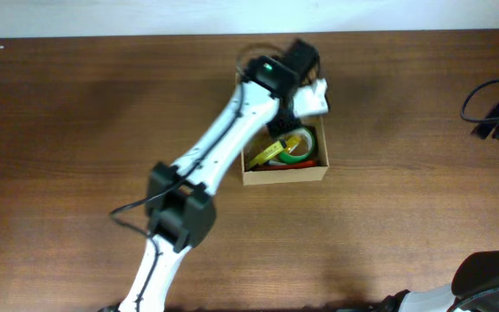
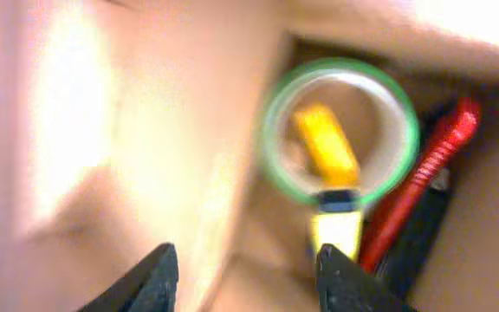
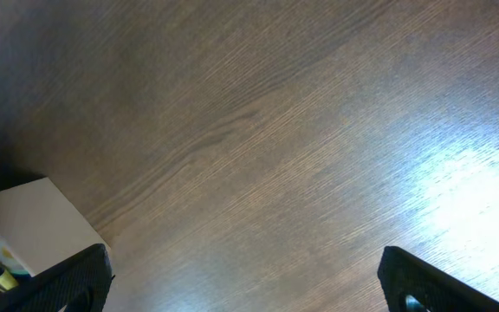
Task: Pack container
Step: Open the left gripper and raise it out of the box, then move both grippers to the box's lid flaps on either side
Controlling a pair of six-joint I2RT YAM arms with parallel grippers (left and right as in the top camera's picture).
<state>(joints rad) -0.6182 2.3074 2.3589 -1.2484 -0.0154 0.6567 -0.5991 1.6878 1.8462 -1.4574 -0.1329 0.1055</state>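
Left wrist view looks straight into the small tan cardboard box (image 2: 145,130). Inside are a green-rimmed clear tape roll (image 2: 340,130), a yellow marker (image 2: 327,152) seen through its ring, and a red marker (image 2: 423,169) alongside. Overhead, all of this shows below the arm. The box sits on the brown wooden table (image 1: 76,130), just below the left tool (image 2: 248,260), whose jaws stand partly apart, holding nothing. The right tool (image 3: 243,260) gapes wide over the table, gripping nothing.

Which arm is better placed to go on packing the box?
Left. Its hand hangs open right over the box, looking down at the tape and markers inside. The right hand is over the table, well away from the box.
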